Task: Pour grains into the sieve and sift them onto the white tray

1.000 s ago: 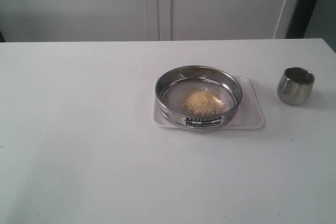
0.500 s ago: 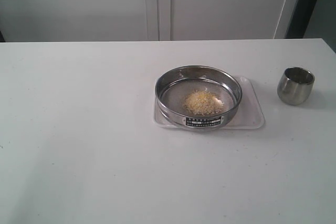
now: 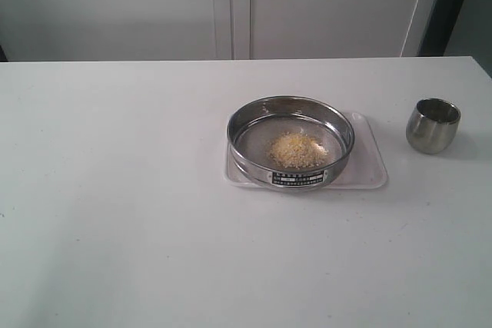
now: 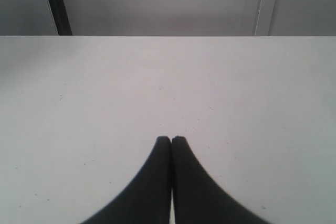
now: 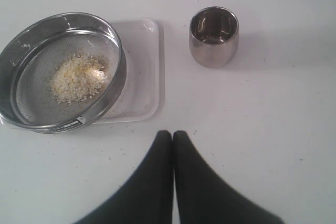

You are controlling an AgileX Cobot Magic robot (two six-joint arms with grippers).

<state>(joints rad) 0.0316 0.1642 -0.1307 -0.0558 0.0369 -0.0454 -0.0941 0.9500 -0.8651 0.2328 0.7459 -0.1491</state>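
The round steel sieve (image 3: 290, 140) (image 5: 63, 72) sits on the white tray (image 3: 367, 167) (image 5: 144, 66), with a small heap of yellowish grains (image 3: 297, 150) (image 5: 77, 78) on its mesh. Neither arm shows in the exterior view. My right gripper (image 5: 172, 133) is shut and empty, hovering over bare table on the near side of the tray and cup. In the left wrist view my left gripper (image 4: 171, 139) is shut with nothing in it, above bare white table away from the sieve.
A small steel cup (image 3: 433, 124) (image 5: 213, 36) stands upright on the table to the right of the tray; I see no grains in it. The white table (image 3: 115, 190) ends at a pale wall with cabinet doors behind.
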